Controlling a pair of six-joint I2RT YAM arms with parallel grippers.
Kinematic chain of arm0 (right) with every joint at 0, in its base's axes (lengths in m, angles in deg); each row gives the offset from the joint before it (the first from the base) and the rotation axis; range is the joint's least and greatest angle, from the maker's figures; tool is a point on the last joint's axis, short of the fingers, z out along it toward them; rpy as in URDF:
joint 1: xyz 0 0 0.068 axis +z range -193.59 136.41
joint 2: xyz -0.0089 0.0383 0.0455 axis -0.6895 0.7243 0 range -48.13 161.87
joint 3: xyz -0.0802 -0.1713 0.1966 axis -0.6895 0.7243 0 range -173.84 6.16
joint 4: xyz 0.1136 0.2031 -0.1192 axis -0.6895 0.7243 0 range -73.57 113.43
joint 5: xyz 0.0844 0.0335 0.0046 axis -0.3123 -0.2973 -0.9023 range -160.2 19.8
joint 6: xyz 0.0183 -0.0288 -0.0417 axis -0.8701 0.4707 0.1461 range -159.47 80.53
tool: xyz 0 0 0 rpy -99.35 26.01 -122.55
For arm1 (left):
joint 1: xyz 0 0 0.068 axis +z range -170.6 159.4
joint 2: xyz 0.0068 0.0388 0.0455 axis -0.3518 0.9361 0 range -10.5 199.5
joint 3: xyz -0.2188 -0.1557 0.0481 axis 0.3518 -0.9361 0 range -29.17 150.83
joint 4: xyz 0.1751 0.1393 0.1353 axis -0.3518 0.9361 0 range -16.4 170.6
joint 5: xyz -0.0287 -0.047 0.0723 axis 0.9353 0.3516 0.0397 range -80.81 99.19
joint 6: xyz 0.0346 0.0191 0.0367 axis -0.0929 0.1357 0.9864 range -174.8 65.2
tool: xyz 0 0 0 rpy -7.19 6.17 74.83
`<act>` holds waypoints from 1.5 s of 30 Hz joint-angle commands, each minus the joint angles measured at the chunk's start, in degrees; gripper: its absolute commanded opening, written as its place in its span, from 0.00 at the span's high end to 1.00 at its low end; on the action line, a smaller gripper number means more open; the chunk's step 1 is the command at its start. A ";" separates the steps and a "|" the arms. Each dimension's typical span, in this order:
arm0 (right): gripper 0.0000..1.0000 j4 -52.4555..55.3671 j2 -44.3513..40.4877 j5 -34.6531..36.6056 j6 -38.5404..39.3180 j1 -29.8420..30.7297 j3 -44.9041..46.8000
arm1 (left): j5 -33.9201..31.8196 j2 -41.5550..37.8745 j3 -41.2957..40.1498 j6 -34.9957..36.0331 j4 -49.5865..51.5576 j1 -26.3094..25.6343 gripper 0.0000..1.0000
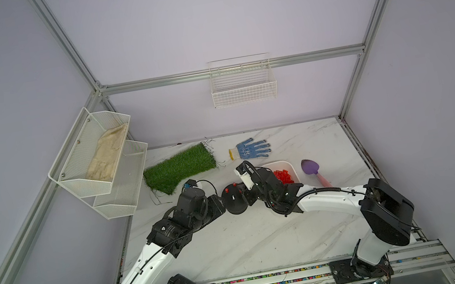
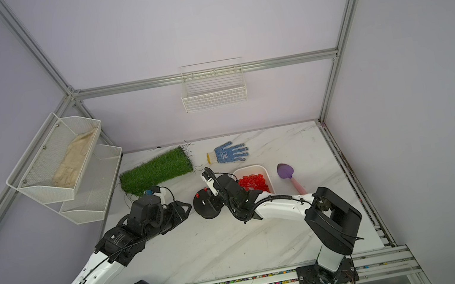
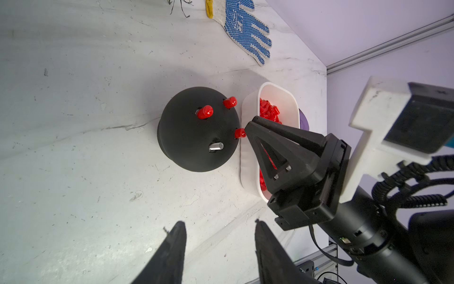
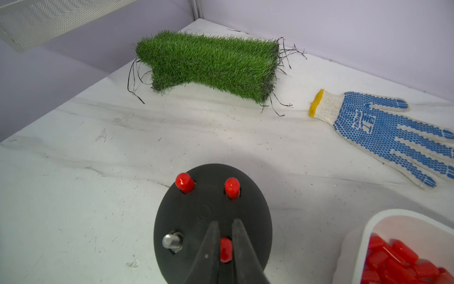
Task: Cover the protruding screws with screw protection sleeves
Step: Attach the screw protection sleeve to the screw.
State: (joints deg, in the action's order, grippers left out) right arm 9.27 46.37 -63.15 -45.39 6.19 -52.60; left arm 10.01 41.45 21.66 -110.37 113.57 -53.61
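The right gripper (image 4: 225, 221) pinches a third sleeve (image 4: 226, 249) on the black dome base (image 2: 206, 212), its fingers closed against both sides of the cap, apparently to press it home along its stud. In both top views, with the back wall (image 2: 201, 28) as twelve o'clock, that sleeve sits at the dome's three o'clock, two capped screws (image 4: 184, 182) near ten and one, and the bare screw (image 4: 172, 240) near seven. Each sleeve's long axis follows its stud, rounded end up and splayed outward. The white tray (image 4: 363, 236) of loose sleeves (image 4: 393, 255) lies at three o'clock, likely for short reaches. The left gripper (image 3: 219, 222), jaws apart and empty, hangs at nine.
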 commanded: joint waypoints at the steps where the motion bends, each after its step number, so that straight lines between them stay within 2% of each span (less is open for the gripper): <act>1: 0.88 0.22 -0.29 -0.28 0.39 0.22 -0.17 | -0.12 -0.70 -1.28 -0.59 -1.65 0.24 0.53; 29: 0.89 -0.72 0.80 -0.35 -1.74 0.28 2.41 | -0.25 -2.00 -2.52 -0.94 -1.75 0.59 0.53; 35: 0.84 0.99 -1.30 -0.45 -0.78 0.24 -0.59 | 0.06 -1.58 -2.44 -0.92 -1.91 0.58 0.53; 39: 0.75 1.16 -3.36 0.28 -0.25 0.27 -1.52 | 0.49 -1.56 -2.83 -1.29 -2.35 0.63 0.53; 45: 0.73 3.39 -7.10 1.32 -1.45 0.20 -1.63 | 1.14 -0.92 -2.52 -0.95 -2.36 0.60 0.52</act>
State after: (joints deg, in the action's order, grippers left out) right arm 10.93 42.37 -63.04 -46.46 6.21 -52.51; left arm 10.43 40.29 20.55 -111.24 113.48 -53.29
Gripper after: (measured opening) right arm 0.267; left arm 0.477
